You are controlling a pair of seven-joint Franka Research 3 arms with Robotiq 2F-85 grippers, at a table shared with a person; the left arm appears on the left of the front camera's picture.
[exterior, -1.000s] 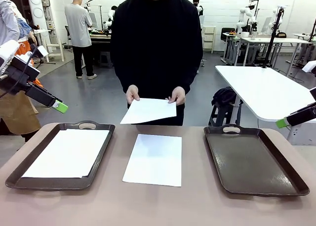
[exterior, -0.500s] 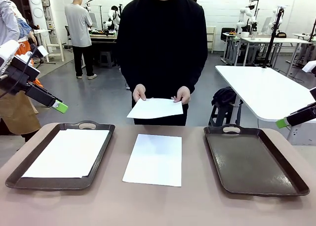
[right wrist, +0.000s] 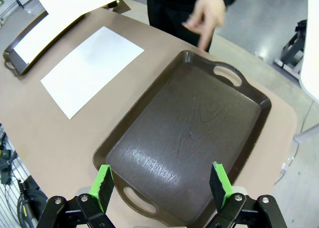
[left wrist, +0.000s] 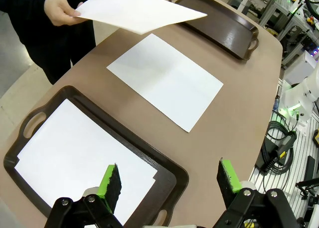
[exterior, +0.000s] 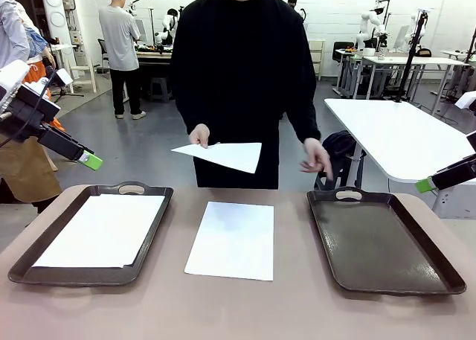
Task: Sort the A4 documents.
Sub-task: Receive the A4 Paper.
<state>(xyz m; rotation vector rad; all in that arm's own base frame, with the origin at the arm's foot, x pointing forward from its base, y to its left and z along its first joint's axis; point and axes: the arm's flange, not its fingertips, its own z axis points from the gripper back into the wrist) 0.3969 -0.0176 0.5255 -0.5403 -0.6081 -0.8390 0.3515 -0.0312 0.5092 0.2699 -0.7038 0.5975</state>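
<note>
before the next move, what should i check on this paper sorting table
Left jaws open and empty: ok.
Right jaws open and empty: ok.
Middle sheet flat on table, apart from left tray and right tray: ok.
Right tray bare: ok.
Person's hand away from right tray: not ok, it hovers by the far handle.
Held sheet set down: not ok, other hand holds it up.
</note>
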